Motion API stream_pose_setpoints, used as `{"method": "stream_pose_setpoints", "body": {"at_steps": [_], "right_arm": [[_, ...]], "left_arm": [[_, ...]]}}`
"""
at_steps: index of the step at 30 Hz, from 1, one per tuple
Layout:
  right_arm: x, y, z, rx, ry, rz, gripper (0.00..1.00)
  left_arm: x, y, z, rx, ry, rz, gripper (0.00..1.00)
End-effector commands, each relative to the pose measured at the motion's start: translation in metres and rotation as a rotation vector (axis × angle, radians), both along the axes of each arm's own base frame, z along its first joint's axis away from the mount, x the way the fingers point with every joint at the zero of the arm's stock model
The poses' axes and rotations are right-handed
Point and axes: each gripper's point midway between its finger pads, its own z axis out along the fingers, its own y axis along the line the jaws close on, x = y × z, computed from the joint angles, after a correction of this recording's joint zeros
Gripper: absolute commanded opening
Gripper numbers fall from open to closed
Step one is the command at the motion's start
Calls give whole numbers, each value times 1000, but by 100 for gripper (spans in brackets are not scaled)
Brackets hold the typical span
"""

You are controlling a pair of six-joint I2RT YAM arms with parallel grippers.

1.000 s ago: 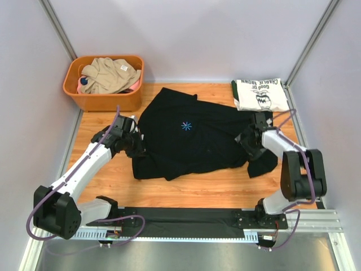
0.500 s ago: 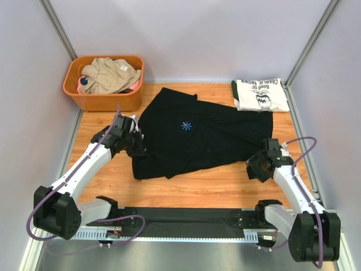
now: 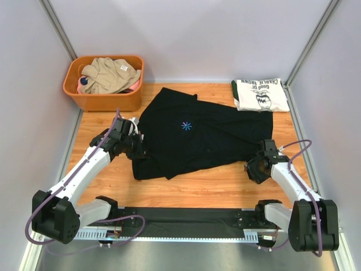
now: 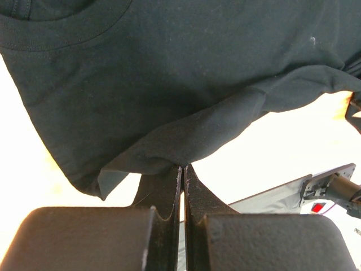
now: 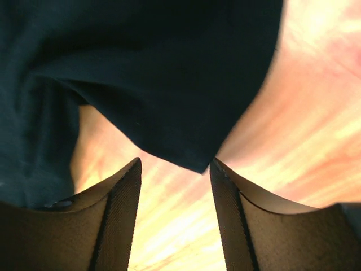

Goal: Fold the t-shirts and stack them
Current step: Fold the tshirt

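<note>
A large black t-shirt [image 3: 192, 135] with a small blue starburst lies spread across the middle of the wooden table. My left gripper [image 3: 137, 148] sits at its left edge, shut and empty above the black cloth [image 4: 169, 141]; in the left wrist view the jaws [image 4: 181, 167] meet over a fold. My right gripper [image 3: 251, 167] is at the shirt's near right corner, open. In the right wrist view that corner [image 5: 169, 84] hangs just past the fingertips of the gripper [image 5: 175, 162], ungripped. A folded white t-shirt [image 3: 258, 94] with green trim lies at the back right.
An orange basket [image 3: 84, 96] holding beige and pink clothes stands at the back left. Grey walls close in the table on three sides. A black strip [image 3: 186, 217] and a metal rail run along the near edge between the arm bases.
My right arm has pulled back from the shirt's right side to its near right corner, and its jaws have narrowed. The shirt's near right flap has drawn in. The left gripper stays shut.
</note>
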Motion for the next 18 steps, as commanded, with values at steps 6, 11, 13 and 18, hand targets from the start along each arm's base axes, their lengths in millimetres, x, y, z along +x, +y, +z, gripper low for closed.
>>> {"method": "stream_pose_setpoints", "body": {"at_steps": [6,11,13,18], "right_arm": [[10,-11,-19,-65,-9,10,15],[17,-11,-10,-73,-44,48,0],[18,-12,1,-80,-58,53,0],[9,-26,48,-155,-127,41,0]], "left_arm": [[1,2,3,0,-35,-12,0],[5,2,7,9,-47,-15,0],[5,2,13,9,-58,-17,0],[1,7,36,13,-95,-11,0]]}}
